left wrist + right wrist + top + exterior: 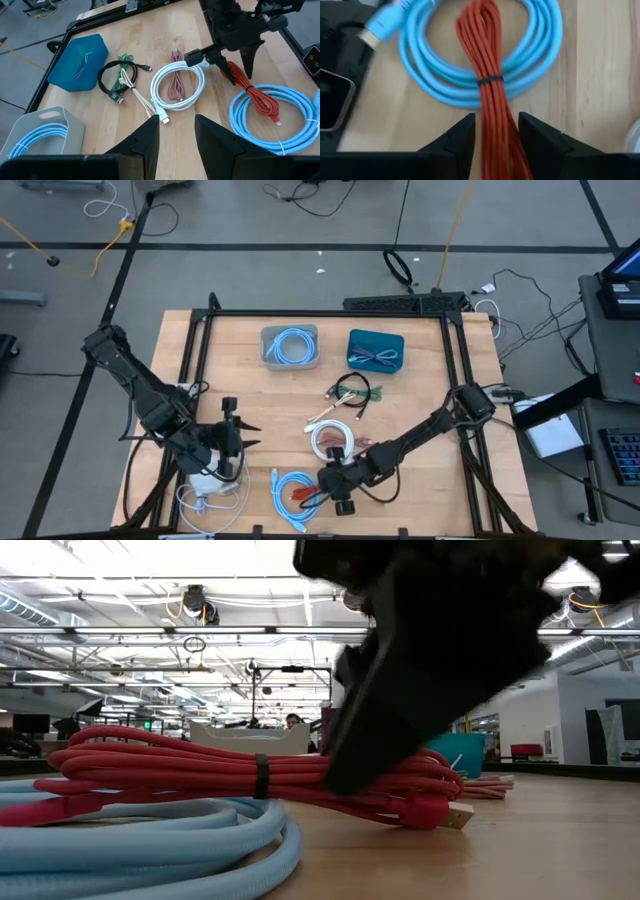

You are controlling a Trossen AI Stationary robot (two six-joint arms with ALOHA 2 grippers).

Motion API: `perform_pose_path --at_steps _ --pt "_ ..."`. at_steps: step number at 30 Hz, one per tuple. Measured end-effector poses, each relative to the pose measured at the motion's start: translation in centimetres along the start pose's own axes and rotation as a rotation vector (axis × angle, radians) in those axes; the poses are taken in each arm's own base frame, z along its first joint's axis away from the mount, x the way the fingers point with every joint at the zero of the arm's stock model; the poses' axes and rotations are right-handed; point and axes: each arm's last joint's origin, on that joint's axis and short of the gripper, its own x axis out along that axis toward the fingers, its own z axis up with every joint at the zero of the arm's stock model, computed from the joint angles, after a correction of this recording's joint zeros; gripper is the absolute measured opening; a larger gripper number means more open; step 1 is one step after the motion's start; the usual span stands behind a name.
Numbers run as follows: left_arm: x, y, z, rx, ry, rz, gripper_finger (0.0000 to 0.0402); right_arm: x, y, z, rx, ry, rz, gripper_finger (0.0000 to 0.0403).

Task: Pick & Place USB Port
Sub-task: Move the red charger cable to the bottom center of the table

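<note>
Right gripper (495, 132) | jaws apart, straddling red USB cable bundle (490, 85) lying on blue cable coil (470, 65), near surface edge | bundle should be clamped centrally | left gripper (176, 135) waiting, jaws apart.

We see the wooden table (240, 385) carrying a white cable coil (330, 438); beyond it a teal bin (375, 349), nearer us a blue cable coil (292, 492).
</note>
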Motion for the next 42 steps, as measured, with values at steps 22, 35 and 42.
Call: perform_pose_path --at_steps 22,35,42 --pt "0.0 0.0 0.0 0.002 -0.001 0.005 0.0129 -1.7 0.2 0.6 0.039 -0.153 -0.061 0.0023" --pt "0.0 0.1 0.0 0.002 -0.004 0.019 0.0129 -10.3 2.0 0.4 0.03 -0.267 -0.568 0.002" --pt "0.0 0.1 -0.1 0.006 0.001 0.02 0.0129 -11.3 2.6 -2.2 0.128 -0.098 -0.547 0.002"
